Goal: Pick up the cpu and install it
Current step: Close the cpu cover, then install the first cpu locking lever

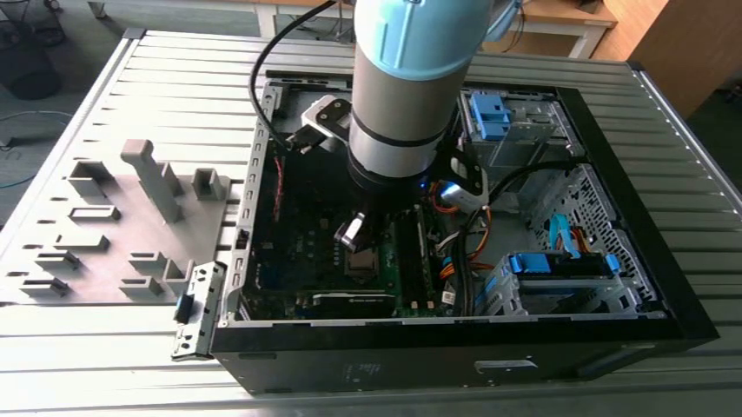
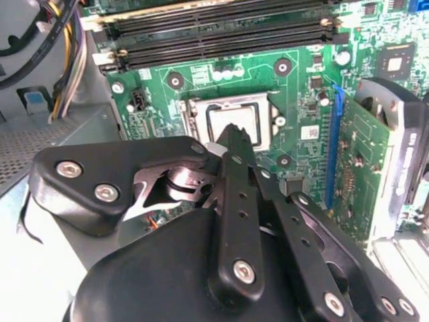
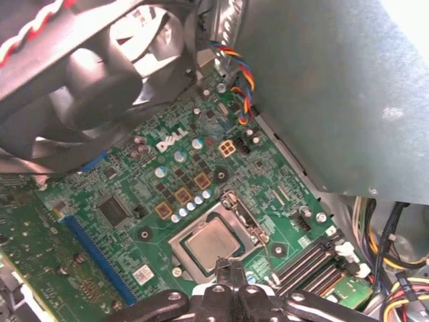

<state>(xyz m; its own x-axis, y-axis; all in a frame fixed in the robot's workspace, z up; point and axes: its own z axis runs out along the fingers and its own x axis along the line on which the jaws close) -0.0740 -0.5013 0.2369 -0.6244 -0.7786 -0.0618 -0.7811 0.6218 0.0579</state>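
Observation:
The cpu (image 3: 211, 243) is a small silvery square lying flat in its socket on the green motherboard (image 3: 134, 194). It also shows inside the metal socket frame in the second wrist view (image 2: 224, 115). My gripper (image 3: 231, 270) hangs just above the near edge of the socket, its black fingers (image 2: 236, 174) drawn together with nothing between them. Whether the tips touch the cpu I cannot tell. In the exterior view the gripper (image 1: 353, 233) reaches down into the open computer case (image 1: 649, 287), over the middle of the board.
Black memory slots (image 2: 221, 30) run beside the socket, with a case fan (image 3: 100, 74) and a grey power-supply box (image 3: 335, 87) close by. A card (image 2: 365, 168) stands on edge by the blue slot. Cables (image 1: 464, 252) and blue drive bays (image 1: 562, 265) fill the case's right. A grey fixture tray (image 1: 116, 226) lies outside.

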